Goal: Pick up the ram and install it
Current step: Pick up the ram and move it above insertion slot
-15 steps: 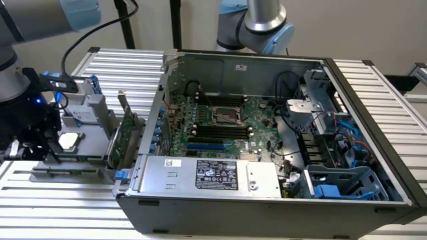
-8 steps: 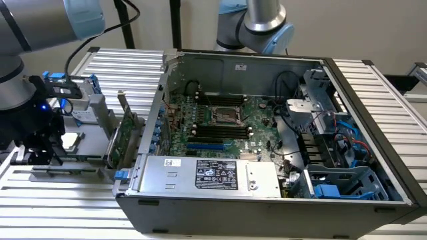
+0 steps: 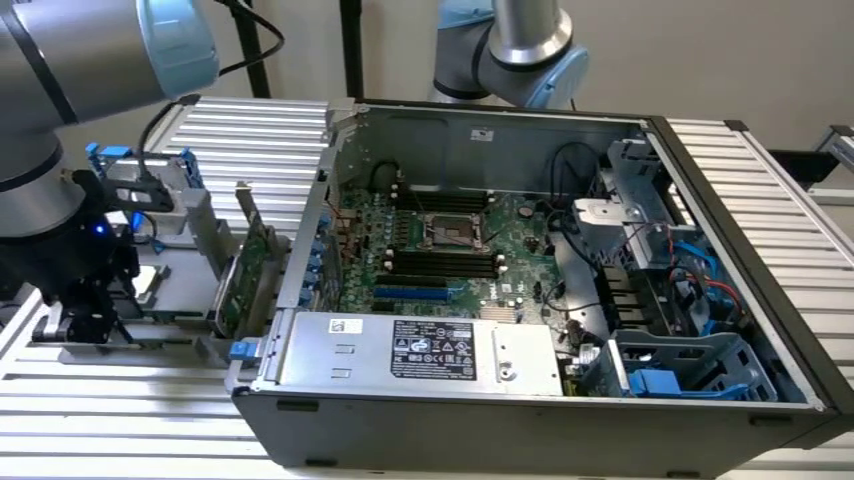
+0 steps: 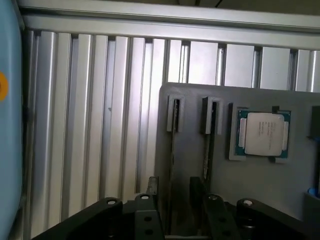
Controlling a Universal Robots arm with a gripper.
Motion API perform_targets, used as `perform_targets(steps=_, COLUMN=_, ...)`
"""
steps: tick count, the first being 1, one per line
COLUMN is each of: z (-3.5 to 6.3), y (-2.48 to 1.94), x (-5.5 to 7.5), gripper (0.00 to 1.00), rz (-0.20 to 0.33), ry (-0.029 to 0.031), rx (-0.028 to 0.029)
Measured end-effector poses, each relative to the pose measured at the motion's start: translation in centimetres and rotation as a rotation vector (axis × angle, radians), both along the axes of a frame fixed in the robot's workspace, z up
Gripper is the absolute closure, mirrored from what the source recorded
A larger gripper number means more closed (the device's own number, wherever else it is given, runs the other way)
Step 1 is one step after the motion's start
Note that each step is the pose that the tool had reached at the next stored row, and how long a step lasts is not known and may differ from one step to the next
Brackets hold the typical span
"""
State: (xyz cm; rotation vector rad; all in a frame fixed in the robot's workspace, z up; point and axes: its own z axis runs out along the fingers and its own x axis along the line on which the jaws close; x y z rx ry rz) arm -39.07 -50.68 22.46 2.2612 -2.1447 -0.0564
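2 thin sticks stand on edge in parallel slots of a grey tray (image 4: 265, 185): the ram (image 4: 172, 160) and a 2nd stick (image 4: 207, 150) just beside it. Claw (image 4: 173, 186) is spread, w/ fingers (image 4: 151, 184) either side of the ram, not pinching it. CPU (image 4: 262, 132) lies flat in the tray next to the 2nd stick. In ext. view the claw (image 3: 83, 318) is low over the tray at the exterior view's left, on the slatted table (image 3: 134, 420), apart from the open PC case (image 3: 534, 430). Expansion card (image 3: 247, 275) stands upright btwn tray & case. Mobo (image 3: 441, 240) lies exposed inside the case.
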Motion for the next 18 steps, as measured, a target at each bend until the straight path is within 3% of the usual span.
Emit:
perform_targets(steps=7, z=-1.27, y=-0.15, x=0.0, gripper=0.0, rz=0.0, ry=-0.0001, rx=0.0001)
perform_targets(steps=10, z=-1.82, y=-0.16, x=0.0, gripper=0.0, rz=0.0, ry=-0.0001, rx=0.0026)
perform_targets(steps=13, z=-2.21, y=-0.19, x=0.1, gripper=0.0, rz=0.0, ry=0.0001, rx=0.0125)
perform_targets(steps=16, z=-2.33, y=-0.21, x=0.1, gripper=0.0, rz=0.0, ry=-0.0001, rx=0.033)
perform_targets(steps=18, z=-2.36, y=-0.31, x=0.1, gripper=0.0, rz=0.0, ry=0.0007, rx=0.0375)
